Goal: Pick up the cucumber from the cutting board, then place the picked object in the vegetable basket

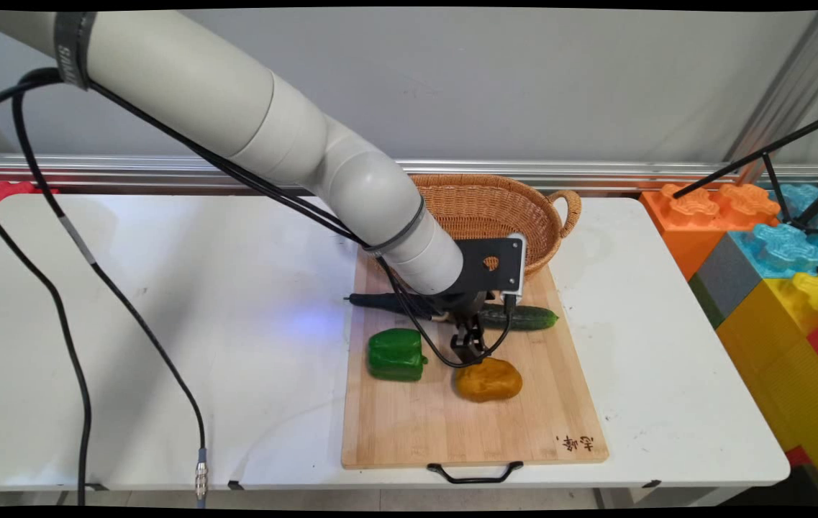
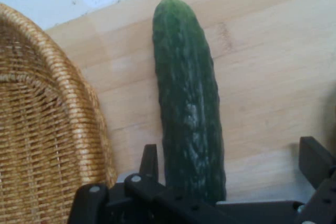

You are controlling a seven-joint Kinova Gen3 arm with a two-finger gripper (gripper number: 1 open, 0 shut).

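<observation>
One cucumber (image 2: 189, 108), basket (image 2: 42, 129) beside it

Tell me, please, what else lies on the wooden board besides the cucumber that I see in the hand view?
Observer: A green pepper lies near the board's left edge, apart from the cucumber.
Operator: Is anything nearer the claw?
Observer: Yes, a yellow-orange vegetable lies just on the near side of the claw.
Operator: Does the basket have a handle?
Observer: A loop handle shows at the right end of the basket.
</observation>
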